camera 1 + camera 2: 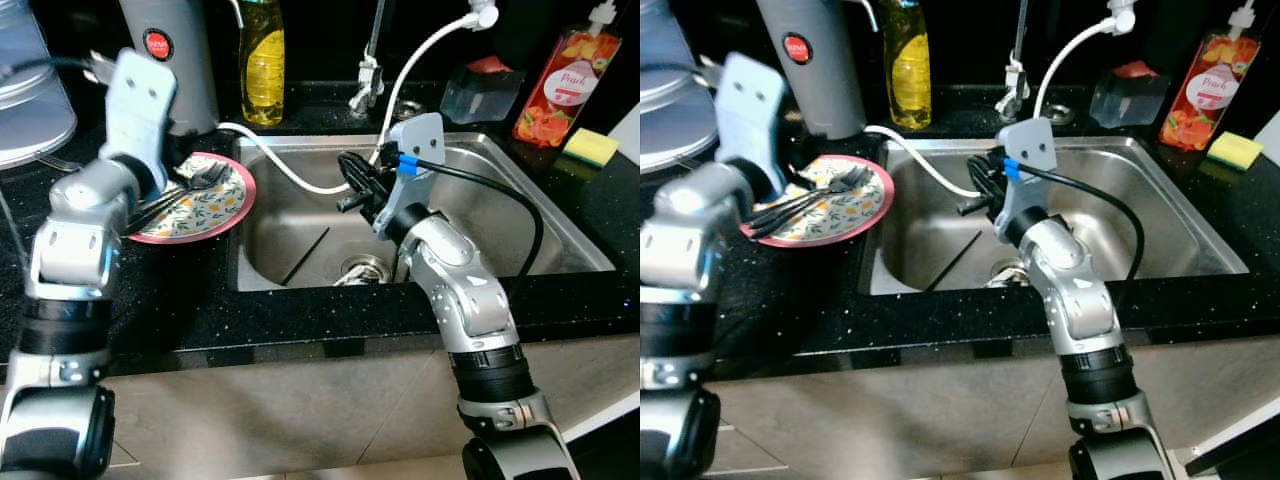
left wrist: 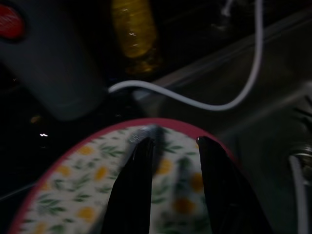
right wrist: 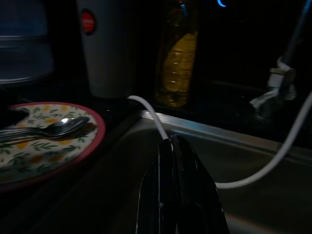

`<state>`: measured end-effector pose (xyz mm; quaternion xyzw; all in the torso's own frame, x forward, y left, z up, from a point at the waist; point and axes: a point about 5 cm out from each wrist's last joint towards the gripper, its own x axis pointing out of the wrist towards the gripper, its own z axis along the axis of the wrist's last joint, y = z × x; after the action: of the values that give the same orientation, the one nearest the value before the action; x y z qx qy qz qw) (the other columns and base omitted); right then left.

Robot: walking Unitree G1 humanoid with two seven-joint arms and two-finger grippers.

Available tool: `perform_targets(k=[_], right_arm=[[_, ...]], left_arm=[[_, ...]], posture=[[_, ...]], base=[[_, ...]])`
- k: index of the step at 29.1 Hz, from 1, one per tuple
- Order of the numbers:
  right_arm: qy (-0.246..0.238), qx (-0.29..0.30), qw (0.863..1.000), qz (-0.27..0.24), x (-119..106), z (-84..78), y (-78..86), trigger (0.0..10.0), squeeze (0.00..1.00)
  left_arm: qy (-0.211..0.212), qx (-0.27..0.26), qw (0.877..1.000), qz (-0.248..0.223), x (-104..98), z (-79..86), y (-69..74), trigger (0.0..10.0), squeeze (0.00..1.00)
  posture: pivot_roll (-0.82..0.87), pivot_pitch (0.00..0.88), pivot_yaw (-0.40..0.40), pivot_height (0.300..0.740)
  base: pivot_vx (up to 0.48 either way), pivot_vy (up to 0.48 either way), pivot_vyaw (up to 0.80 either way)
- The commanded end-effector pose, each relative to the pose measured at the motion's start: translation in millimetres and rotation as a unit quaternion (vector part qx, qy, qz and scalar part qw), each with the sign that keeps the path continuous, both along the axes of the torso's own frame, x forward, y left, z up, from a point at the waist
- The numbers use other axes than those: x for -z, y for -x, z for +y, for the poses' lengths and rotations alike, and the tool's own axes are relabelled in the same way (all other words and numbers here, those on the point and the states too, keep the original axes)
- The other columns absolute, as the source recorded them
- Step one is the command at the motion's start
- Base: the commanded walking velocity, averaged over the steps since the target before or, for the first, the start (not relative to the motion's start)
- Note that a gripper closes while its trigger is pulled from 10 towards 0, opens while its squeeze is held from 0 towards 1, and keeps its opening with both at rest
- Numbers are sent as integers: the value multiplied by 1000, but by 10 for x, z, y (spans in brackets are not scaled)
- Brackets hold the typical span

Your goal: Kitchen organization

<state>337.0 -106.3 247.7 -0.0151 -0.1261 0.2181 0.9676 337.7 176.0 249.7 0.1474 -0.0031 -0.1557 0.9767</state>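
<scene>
A pink-rimmed floral plate rests on the black counter just left of the sink. A fork and a spoon lie across the plate, also visible in the right wrist view as cutlery. My left gripper hovers low over the plate with its fingers apart, the plate's pattern showing between them; a silvery cutlery end lies by one fingertip. My right gripper hangs above the left part of the steel sink, shut with nothing between its fingers. A thin dark stick lies on the sink floor.
A white hose runs from the tap across the sink's left rim. Behind stand a grey canister with a red button, a yellow bottle, a clear box, a peach soap bottle and a yellow sponge.
</scene>
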Motion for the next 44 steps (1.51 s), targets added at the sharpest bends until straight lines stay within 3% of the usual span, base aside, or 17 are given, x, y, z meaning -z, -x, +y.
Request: perform_targets(k=[1,3,6,10,12,20,21,27,30,36,44], right_arm=[[-10,35,999,7,54,-114,-40,10000,0],[-10,35,999,7,54,-114,-40,10000,0],[-21,67,998,9,64,-183,-56,10000,0],[-21,97,995,25,158,-244,-42,10000,0],[-20,102,994,30,186,-256,-38,10000,0],[-29,160,985,50,329,-379,-73,10000,0],[-23,175,983,52,380,-421,-45,10000,0],[-21,190,981,47,408,-469,2,10000,0],[-26,192,980,36,365,-473,-8,10000,0],[-25,185,982,21,313,-447,-3,10000,0],[-26,184,982,14,290,-465,-33,10000,0]], left_arm=[[21,17,999,-32,-21,-73,66,10000,0],[21,17,999,-32,-21,-73,66,10000,0],[52,16,996,-73,-62,-63,122,10000,0],[128,45,985,-102,-99,-54,182,10000,0],[139,48,984,-102,-96,-57,187,10000,0],[117,57,989,-76,55,-134,266,10000,0],[102,65,990,-71,145,-189,279,10000,0],[81,81,992,-54,288,-238,286,10000,0],[72,65,994,-46,345,-207,249,10000,0],[148,-4,987,-70,266,-96,146,10000,0],[174,-62,979,-91,298,-27,90,10000,0]], posture=[[144,26,-4,740],[144,26,-4,740],[121,34,-4,740],[115,35,-16,740],[115,35,-16,740],[120,40,-6,740],[99,32,6,740],[82,20,17,740],[69,16,19,740],[50,9,16,740],[52,0,8,740]], base=[[0,0,0],[0,0,0],[0,0,0],[0,0,0],[0,0,0],[0,0,0],[0,0,0],[0,0,0],[0,0,0],[0,0,0],[0,0,0]])
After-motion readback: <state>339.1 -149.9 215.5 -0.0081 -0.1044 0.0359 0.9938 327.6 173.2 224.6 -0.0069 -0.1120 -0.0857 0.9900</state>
